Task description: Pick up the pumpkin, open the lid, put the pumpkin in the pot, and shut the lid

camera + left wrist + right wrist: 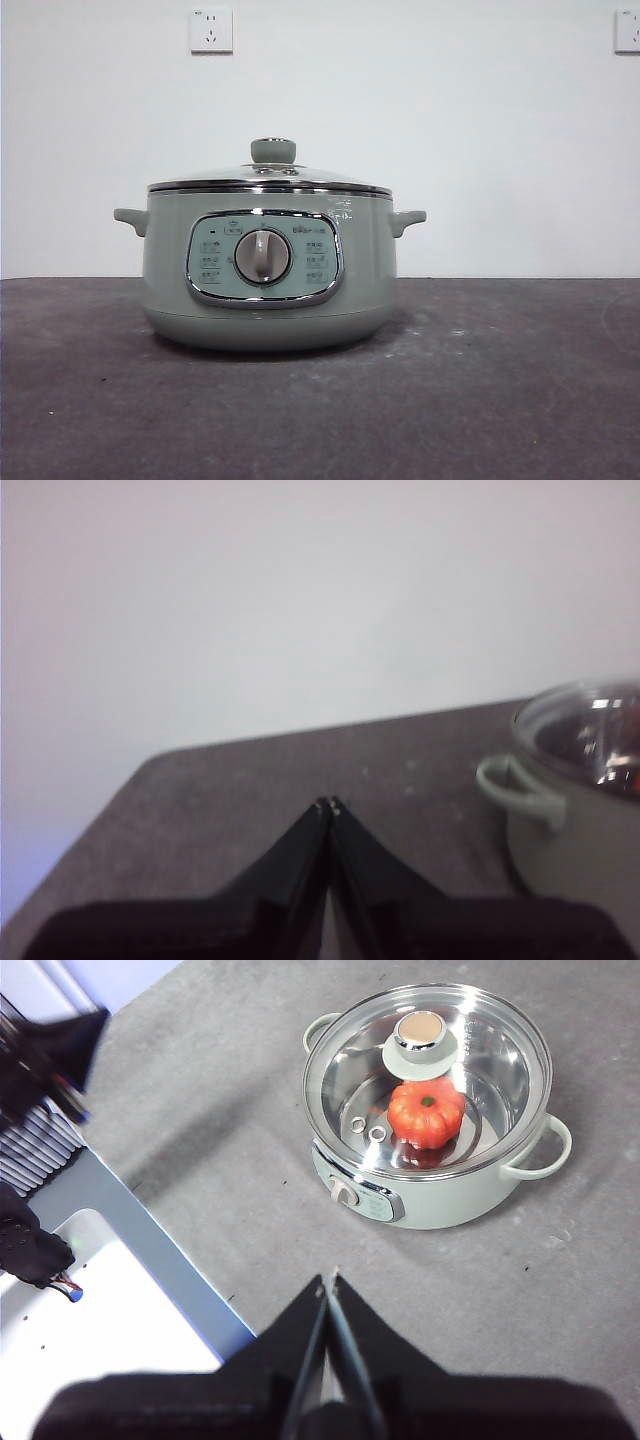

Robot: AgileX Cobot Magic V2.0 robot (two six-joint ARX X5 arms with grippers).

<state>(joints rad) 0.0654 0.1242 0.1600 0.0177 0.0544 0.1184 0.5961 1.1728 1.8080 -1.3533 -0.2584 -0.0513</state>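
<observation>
Inside the pot (430,1200) the pumpkin (426,1113) sits under the lid (428,1080), at centre of the bench (500,400). Left pincer (331,804) moves and right pincer (329,1278) waits, both apart, jaws pressed together, holding nothing.

A plain white wall (420,120) fills the space behind the dark grey, matte, slightly scuffed desk (500,380), meeting it along a straight level line. Two white square wall sockets sit high on that wall, one left of centre (211,30) and one cut by the right edge (628,30). The light is even and soft. Beyond the desk's edge lies a white panel with a pale blue border (120,1290).
</observation>
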